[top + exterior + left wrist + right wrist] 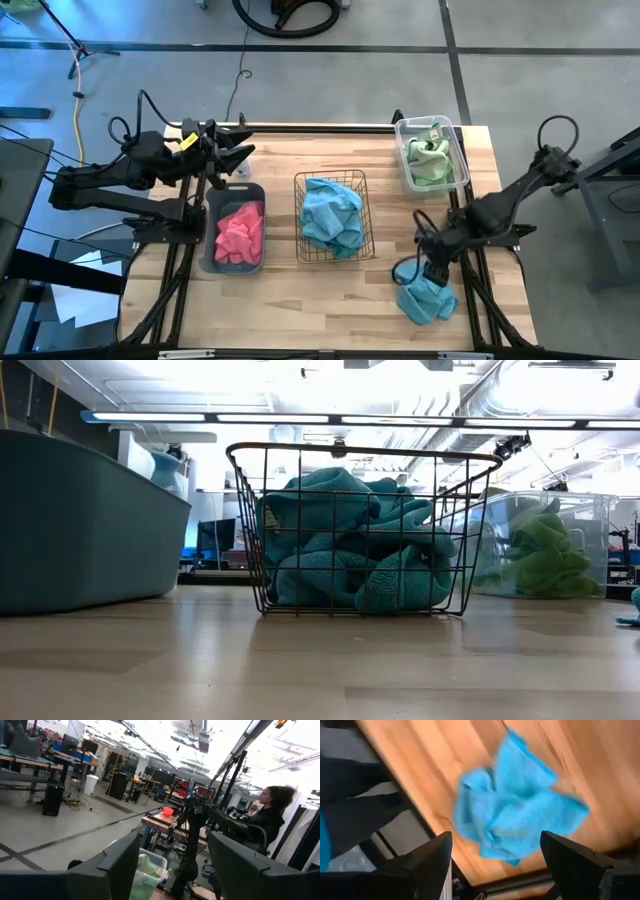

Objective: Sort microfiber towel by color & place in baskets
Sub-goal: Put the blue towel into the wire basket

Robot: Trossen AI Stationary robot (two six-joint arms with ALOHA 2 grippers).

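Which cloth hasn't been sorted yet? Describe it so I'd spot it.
Start at the wooden table and go to the corner under the right hand, which hangs open. There a teal blue towel lies crumpled on bare wood, the only cloth outside a container.

In the low view the grey-blue tub [85,525] runs off the frame at nine o'clock and hides its pink towels. A teal towel [632,607] is cut at three o'clock. Both grippers are out of that view. The right wrist view is motion-blurred.

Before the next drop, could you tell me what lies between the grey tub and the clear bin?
The wire basket holding teal towels, shown in the high view.
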